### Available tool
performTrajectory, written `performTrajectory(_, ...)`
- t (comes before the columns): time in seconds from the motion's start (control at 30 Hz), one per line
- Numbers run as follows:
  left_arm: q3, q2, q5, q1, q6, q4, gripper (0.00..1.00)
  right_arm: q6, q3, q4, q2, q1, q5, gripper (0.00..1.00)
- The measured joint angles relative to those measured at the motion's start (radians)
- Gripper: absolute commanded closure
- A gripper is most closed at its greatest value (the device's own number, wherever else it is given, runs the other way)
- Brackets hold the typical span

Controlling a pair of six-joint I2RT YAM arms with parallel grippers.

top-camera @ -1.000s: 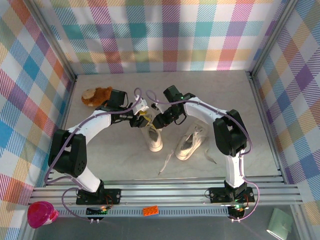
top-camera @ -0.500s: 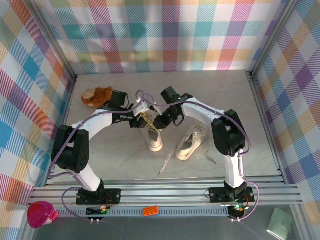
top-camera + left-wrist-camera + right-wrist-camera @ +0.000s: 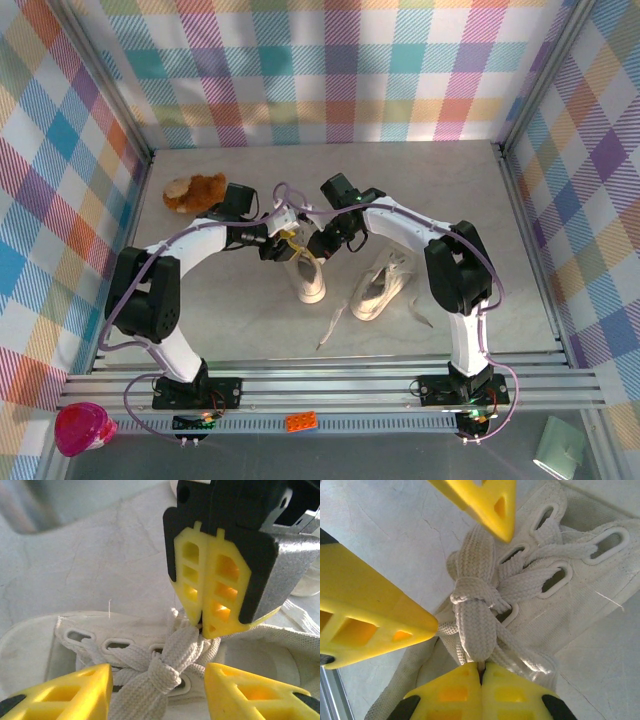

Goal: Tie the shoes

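— Where's the left shoe [image 3: 311, 283]?
— Mid-counter [image 3: 220, 320], with the right shoe [image 3: 376, 290] apart on its right.
— The plush toy [image 3: 193, 190]?
— Behind them, far left.
— End effectors?
— The left end effector [image 3: 284, 242] and right end effector [image 3: 313, 244] face each other over the left shoe's laces [image 3: 165, 665].

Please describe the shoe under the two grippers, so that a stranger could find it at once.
Look near the middle of the pale table. It is the left shoe of two: the open left gripper straddles its knotted laces and the right gripper pinches them. The right shoe lies alone, laces trailing.
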Motion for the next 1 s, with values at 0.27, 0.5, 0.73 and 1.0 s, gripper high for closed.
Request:
performTrajectory(0.27, 0.024, 0.021, 0.01, -0.008, 0.016, -0.029, 0.81, 0.0, 0.0, -0.006, -0.004, -0.001, 0.009, 0.95)
performTrajectory(0.5, 0.036, 0.027, 0.017, -0.01, 0.022, -0.045, 0.86, -0.002, -0.002, -0.008, -0.013, -0.007, 0.019, 0.95)
performTrajectory(0.73, 0.045, 0.041, 0.016, -0.015, 0.023, -0.06, 0.86, -0.004, -0.002, -0.006, -0.03, -0.008, 0.024, 1.0)
performTrajectory(1.0, 0.045, 0.042, 0.016, -0.015, 0.023, -0.067, 0.86, 0.001, -0.011, 0.004, -0.047, -0.021, 0.032, 1.0)
